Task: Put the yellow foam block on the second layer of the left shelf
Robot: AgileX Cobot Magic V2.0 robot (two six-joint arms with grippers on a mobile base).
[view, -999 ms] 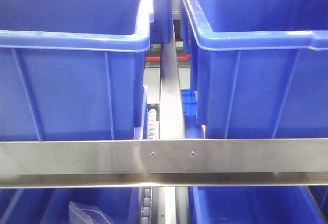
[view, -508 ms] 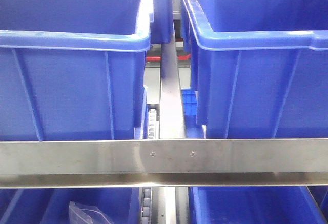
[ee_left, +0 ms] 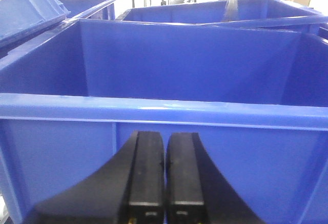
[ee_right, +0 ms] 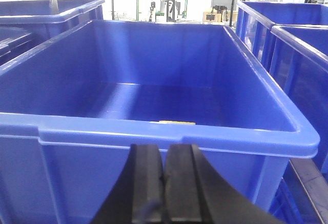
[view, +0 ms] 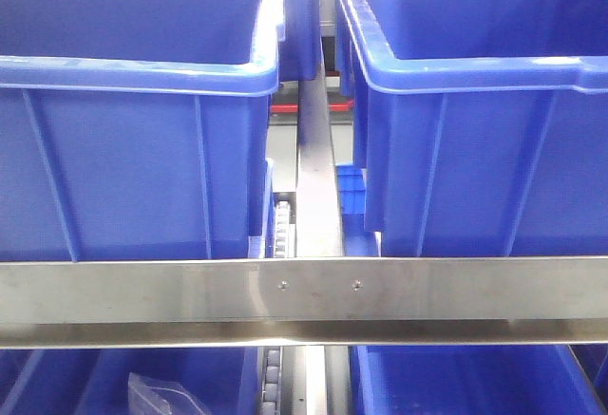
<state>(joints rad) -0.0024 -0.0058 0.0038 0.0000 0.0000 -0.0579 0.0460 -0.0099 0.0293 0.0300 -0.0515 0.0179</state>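
We see two large blue plastic bins side by side on the shelf, the left bin (view: 133, 149) and the right bin (view: 475, 130), with a narrow steel divider (view: 315, 187) between them. A flat steel rail (view: 304, 292) runs across before both, and beneath it, at left, a clear plastic bag (view: 157, 396) lies in a lower blue bin (view: 57, 386).

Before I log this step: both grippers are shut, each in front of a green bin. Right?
Not quite. The bins are blue, not green. The left wrist view shows the shut left gripper before a blue bin; the right wrist view shows the shut right gripper likewise.
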